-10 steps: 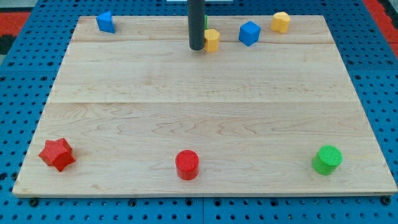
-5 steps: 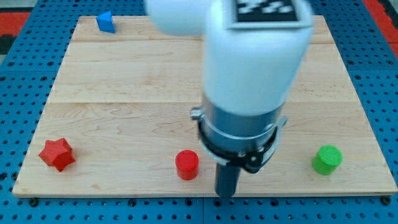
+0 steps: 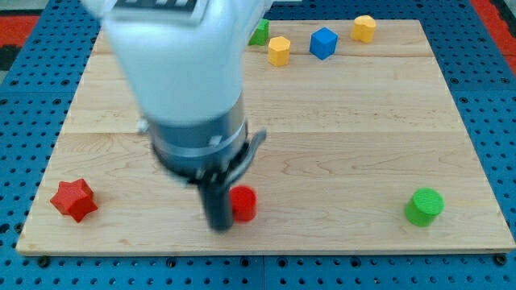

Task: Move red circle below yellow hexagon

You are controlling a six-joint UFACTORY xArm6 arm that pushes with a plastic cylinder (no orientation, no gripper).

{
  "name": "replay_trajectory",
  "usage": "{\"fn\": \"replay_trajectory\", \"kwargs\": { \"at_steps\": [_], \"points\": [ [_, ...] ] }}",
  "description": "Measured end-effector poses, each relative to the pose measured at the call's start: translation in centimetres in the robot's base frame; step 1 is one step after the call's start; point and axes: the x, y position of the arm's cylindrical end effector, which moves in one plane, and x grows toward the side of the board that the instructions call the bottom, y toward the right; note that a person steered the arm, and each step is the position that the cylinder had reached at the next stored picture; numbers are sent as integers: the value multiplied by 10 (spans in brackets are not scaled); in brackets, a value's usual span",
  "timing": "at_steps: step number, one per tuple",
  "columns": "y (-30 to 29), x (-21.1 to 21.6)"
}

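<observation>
The red circle (image 3: 244,204) lies near the view's bottom, left of centre. My tip (image 3: 218,225) stands right against its left side, at the board's bottom edge; the arm's white and grey body rises above it and hides the board's upper left. Two yellow blocks sit near the view's top: a yellow hexagon (image 3: 279,51) at top centre and a yellow heart-shaped block (image 3: 364,28) further right. Both are far from the red circle.
A blue cube (image 3: 323,43) sits between the two yellow blocks. A green block (image 3: 259,32) shows partly beside the arm at the top. A red star (image 3: 74,200) lies at bottom left, a green cylinder (image 3: 424,207) at bottom right.
The arm swung from the top of the board down to the bottom, first right of the red circle, now to its left. The red circle has barely moved.
</observation>
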Motion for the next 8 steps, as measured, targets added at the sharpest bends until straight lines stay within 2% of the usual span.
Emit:
{"fn": "replay_trajectory", "kwargs": {
  "at_steps": [1, 2, 3, 4, 5, 6, 8],
  "points": [
    [7, -64],
    [38, -79],
    [-16, -27],
    [-7, 13],
    [42, -9],
    [51, -54],
    [91, -16]
  ]
}}
